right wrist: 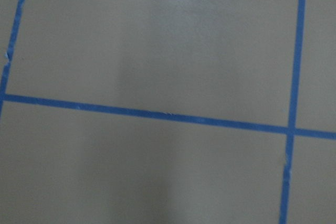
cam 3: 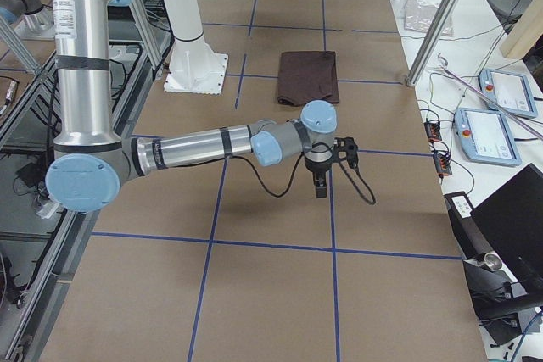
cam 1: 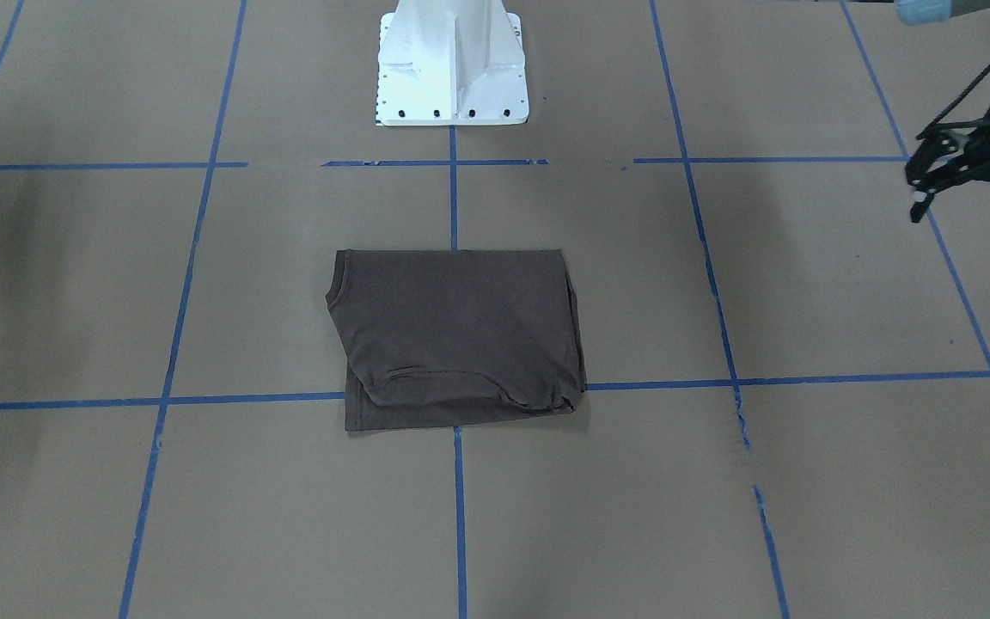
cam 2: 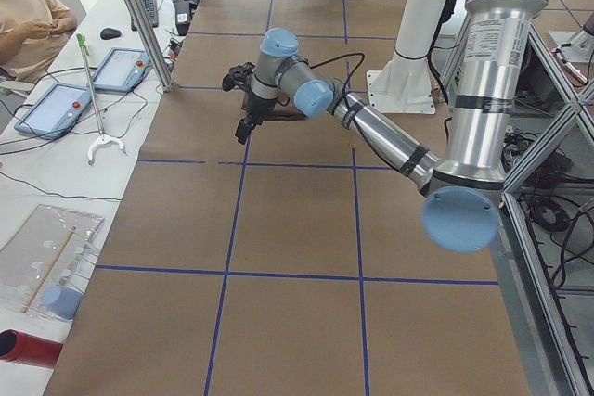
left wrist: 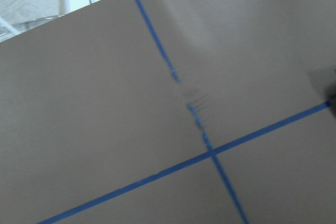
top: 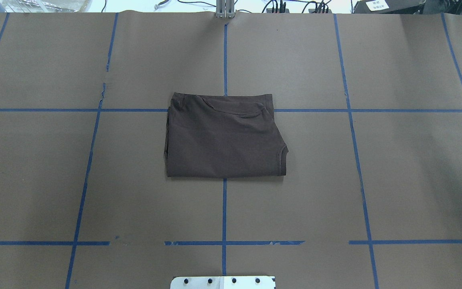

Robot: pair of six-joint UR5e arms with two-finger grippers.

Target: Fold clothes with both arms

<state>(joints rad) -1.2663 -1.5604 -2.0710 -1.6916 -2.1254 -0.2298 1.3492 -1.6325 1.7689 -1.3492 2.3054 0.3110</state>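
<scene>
The dark brown short-sleeved T-shirt (top: 223, 138) is lying folded into a flat, roughly rectangular packet on the brown paper-covered table (top: 415, 180). It is sitting straight out from the white pedestal base (cam 1: 452, 69), apart from it, on the blue tape line running outward from the base's middle. One curved, ribbed edge is showing at a corner of the packet on the base's near side. Nothing is touching the shirt.

The silver-grey left arm (cam 2: 390, 141) is standing with its upper tube upright beside the pedestal base. Its elbow is hanging low and its forearm is reaching out over the table, well off to the base's left side. Its wrist is bending so that the black two-finger left gripper (cam 1: 968, 219) is pointing down above the paper. Its fingers (cam 1: 917, 209) are spread apart and holding nothing.

The silver-grey right arm (cam 3: 195, 148) is mirroring that pose on the base's other side, with the tube upright, the forearm stretching nearly level and the wrist turning downward. The black right gripper (cam 3: 321, 182) is hanging over bare paper, well apart from the shirt. I cannot tell whether its fingers are parted or together. The right wrist camera is seeing only paper and blue tape.
</scene>
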